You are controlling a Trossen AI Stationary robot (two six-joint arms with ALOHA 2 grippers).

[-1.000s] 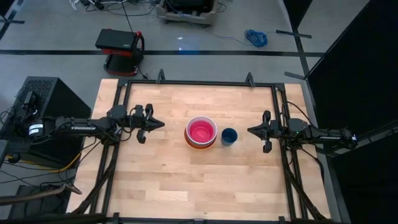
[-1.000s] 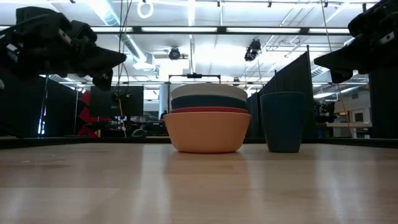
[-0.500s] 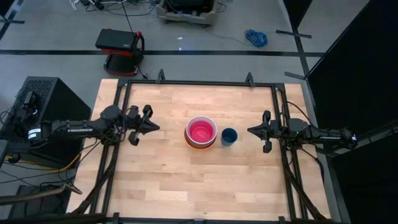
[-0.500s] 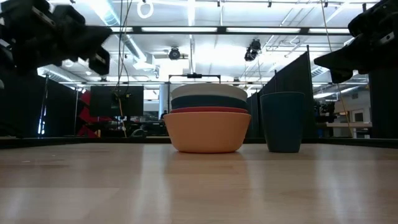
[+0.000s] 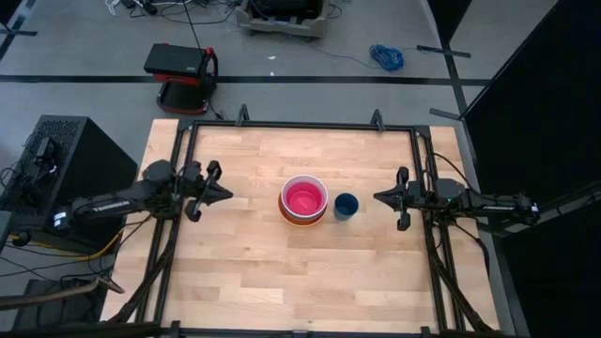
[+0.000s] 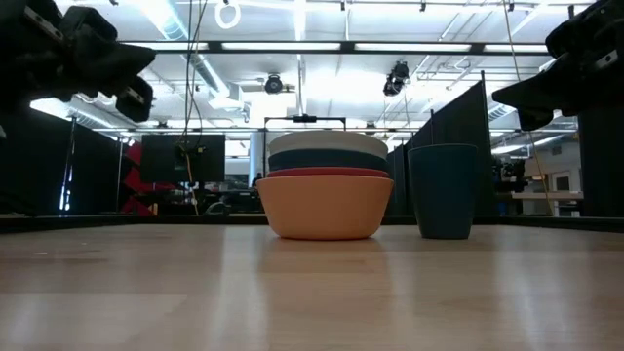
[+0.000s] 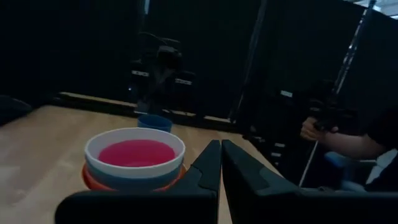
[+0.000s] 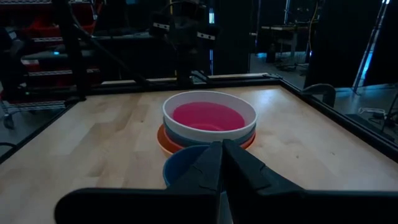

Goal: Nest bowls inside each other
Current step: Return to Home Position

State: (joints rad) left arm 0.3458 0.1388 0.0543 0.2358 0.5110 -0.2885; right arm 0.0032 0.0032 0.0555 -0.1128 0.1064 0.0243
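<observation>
A stack of nested bowls [image 5: 303,199] stands at the table's middle: orange at the bottom [image 6: 324,207], then red-orange, teal and white, with the magenta-pink one [image 8: 208,116] innermost. The small dark blue cup [image 5: 346,206] stands upright on the wood just right of the stack, apart from it. My left gripper [image 5: 226,194] hovers shut near the left edge, pointing level at the stack, with nothing between its fingers [image 7: 219,163]. My right gripper [image 5: 378,197] hovers shut near the right edge, pointing at the blue cup, holding nothing.
Black frame rails [image 5: 300,126] run along the table's far, left and right sides. Bare wood lies in front of the bowls toward the near edge. A person's hand [image 7: 311,129] shows in the room beyond the table.
My left gripper has drawn back toward the table's left edge, away from the bowl stack, rising a little; it stays shut. The bowls have not moved.
</observation>
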